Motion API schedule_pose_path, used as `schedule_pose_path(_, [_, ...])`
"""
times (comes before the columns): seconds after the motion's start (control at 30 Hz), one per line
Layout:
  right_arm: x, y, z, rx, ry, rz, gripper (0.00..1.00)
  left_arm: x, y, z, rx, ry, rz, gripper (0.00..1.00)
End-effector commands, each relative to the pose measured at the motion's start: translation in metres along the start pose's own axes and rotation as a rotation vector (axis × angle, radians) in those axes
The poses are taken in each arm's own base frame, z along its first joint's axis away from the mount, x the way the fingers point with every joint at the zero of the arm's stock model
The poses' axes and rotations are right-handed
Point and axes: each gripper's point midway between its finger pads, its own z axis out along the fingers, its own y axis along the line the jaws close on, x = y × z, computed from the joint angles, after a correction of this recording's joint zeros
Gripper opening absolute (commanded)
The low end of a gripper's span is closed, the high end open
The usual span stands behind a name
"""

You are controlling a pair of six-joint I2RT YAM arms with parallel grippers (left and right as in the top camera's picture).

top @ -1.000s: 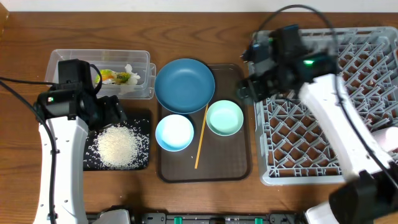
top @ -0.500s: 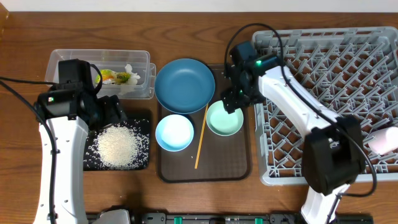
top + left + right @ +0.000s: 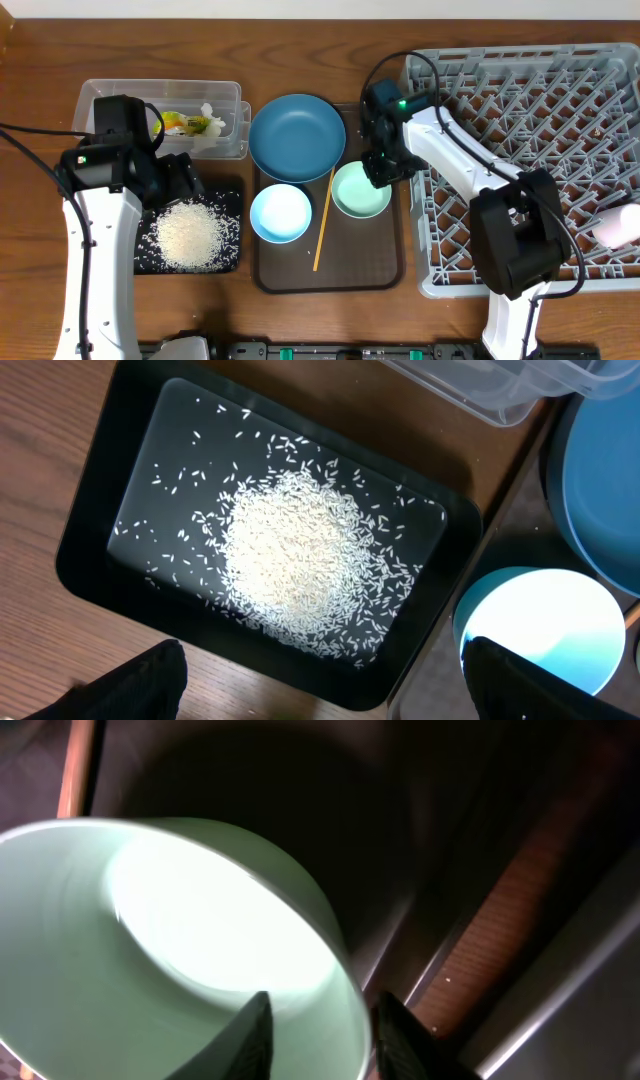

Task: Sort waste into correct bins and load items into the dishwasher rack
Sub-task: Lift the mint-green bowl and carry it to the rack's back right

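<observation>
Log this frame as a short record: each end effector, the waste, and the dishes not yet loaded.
left end effector: open, above rice in black tray
right end effector: closing, fingers astride mint-green bowl rim
clear tub: holds wrapper and tissue
brown tray: carries blue plate, light blue bowl, mint-green bowl, wooden stick

A: What sits directly on the table (image 3: 300,320)?
B: Brown wood top, four things on it. Far left: clear tub (image 3: 170,88). Just near of that: black tray (image 3: 238,262). Centre: brown serving tray (image 3: 360,255), left edge just beside the black tray.
A: Right side?
B: Grey dishwasher rack (image 3: 460,283), running far to near. Thin strip of bare wood between it and the serving tray.
</observation>
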Motion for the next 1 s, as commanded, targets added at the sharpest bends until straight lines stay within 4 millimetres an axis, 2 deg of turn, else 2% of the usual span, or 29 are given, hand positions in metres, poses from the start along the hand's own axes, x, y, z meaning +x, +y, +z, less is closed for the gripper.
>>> schedule_pose_path(0.0, [0.003,0.003,0.002,0.008,0.013,0.007,0.22,-0.001,0.003,-0.003,-0.006,-0.013,-0.015,0.91])
schedule_pose_path(0.3, [0.006,0.003,0.002,0.010,0.027,0.020,0.01,-0.001,0.003,-0.003,-0.006,-0.013,-0.015,0.91])
schedule_pose_path(0.47, [0.009,0.002,0.001,0.011,0.035,0.020,0.01,-0.001,0.003,-0.003,-0.006,-0.013,-0.015,0.91])
schedule_pose_path(0.57, [0.009,0.002,-0.010,0.008,0.019,0.025,0.01,-0.001,0.003,-0.003,-0.006,-0.013,-0.015,0.91])
schedule_pose_path(0.63, [0.005,-0.001,-0.025,0.006,-0.025,0.034,0.02,-0.001,0.003,-0.003,-0.006,-0.013,-0.015,0.91])
schedule_pose_path(0.73, [-0.004,-0.011,-0.059,0.015,-0.134,0.051,0.01,-0.001,0.003,-0.003,-0.006,-0.013,-0.015,0.91])
schedule_pose_path(0.87, [-0.010,-0.040,-0.115,0.098,-0.309,0.096,0.01,-0.001,0.003,-0.003,-0.006,-0.013,-0.015,0.91])
schedule_pose_path(0.97, [-0.010,-0.073,-0.156,0.225,-0.434,0.154,0.01,-0.001,0.003,-0.003,-0.006,-0.013,-0.015,0.91])
